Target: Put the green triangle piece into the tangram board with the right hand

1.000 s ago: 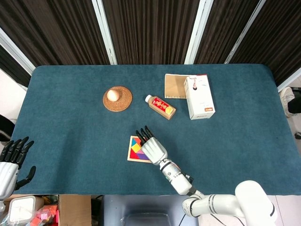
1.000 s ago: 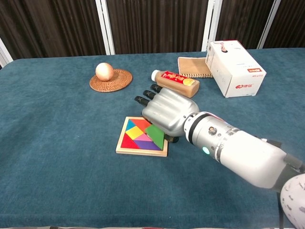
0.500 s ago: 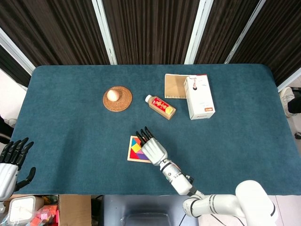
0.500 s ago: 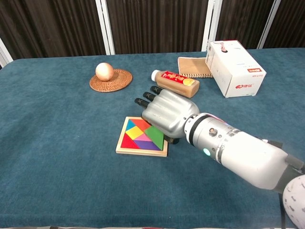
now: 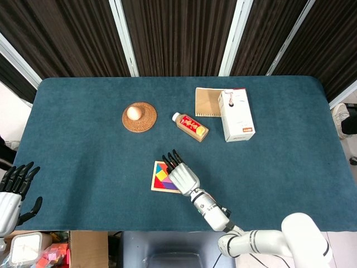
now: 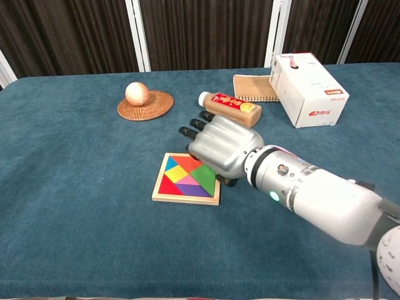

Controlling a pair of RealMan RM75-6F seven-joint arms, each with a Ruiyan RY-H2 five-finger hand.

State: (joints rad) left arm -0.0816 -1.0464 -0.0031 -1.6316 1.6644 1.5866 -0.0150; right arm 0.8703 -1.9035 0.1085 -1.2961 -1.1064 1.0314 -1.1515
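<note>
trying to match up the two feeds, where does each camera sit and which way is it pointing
Head view: sits high, looks almost straight down on the whole table; shows the right hand over the board, its arm, and the left hand at the lower left edge.
Chest view: sits low at the near table edge, looks forward across it to the curtains; shows only the right hand and forearm.
Shared: right hand, board, egg, bottle, box.
</note>
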